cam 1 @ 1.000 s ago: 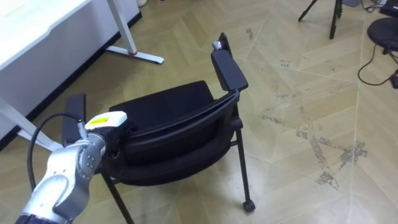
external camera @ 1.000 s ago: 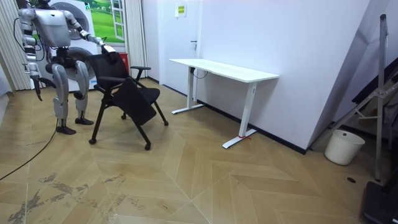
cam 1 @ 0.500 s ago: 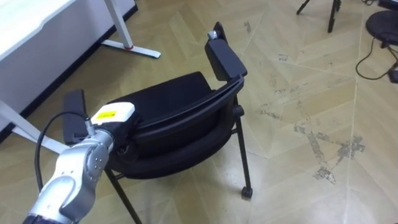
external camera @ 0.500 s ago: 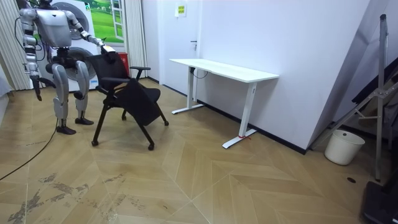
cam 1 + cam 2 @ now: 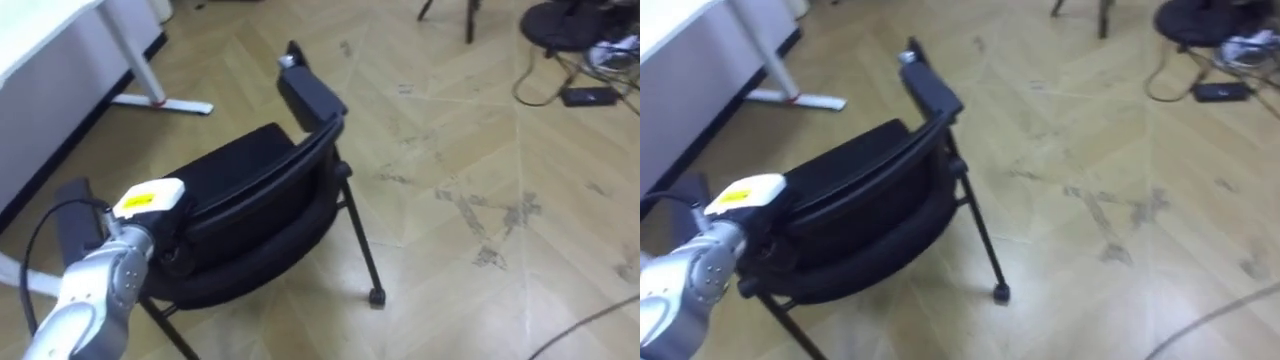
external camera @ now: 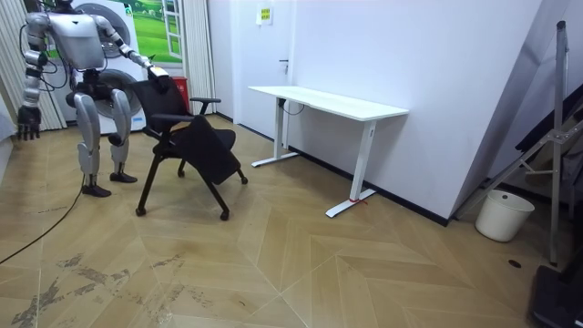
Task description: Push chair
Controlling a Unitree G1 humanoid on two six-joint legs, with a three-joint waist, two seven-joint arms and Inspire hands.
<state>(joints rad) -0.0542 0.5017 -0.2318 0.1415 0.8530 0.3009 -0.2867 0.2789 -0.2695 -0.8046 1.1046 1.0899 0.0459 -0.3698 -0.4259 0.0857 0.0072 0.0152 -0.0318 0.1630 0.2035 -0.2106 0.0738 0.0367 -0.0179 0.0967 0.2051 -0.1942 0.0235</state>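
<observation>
I stand behind a black chair (image 5: 250, 195) with armrests and thin legs on castors, seen in the room view as the chair (image 6: 196, 146) at the room view's left. My left hand (image 5: 148, 215) comes in from the lower left and rests at the top of the backrest. Its fingers merge with the black chair back and are hidden. The far armrest (image 5: 310, 95) points away from me. My right hand (image 6: 27, 120) hangs out to my side with relaxed fingers, away from the chair.
A white desk (image 6: 328, 102) stands ahead on my left, its foot (image 5: 160, 103) near the chair. Cables and a dark stand base (image 5: 570, 20) lie far right. A white bucket (image 6: 504, 215) and a ladder (image 6: 556, 137) stand across the room. Bare wooden floor lies beyond the chair.
The chair has rolled a little toward the room view's right with my left hand on its back. My right arm has swung outward. The eye view has shifted.
</observation>
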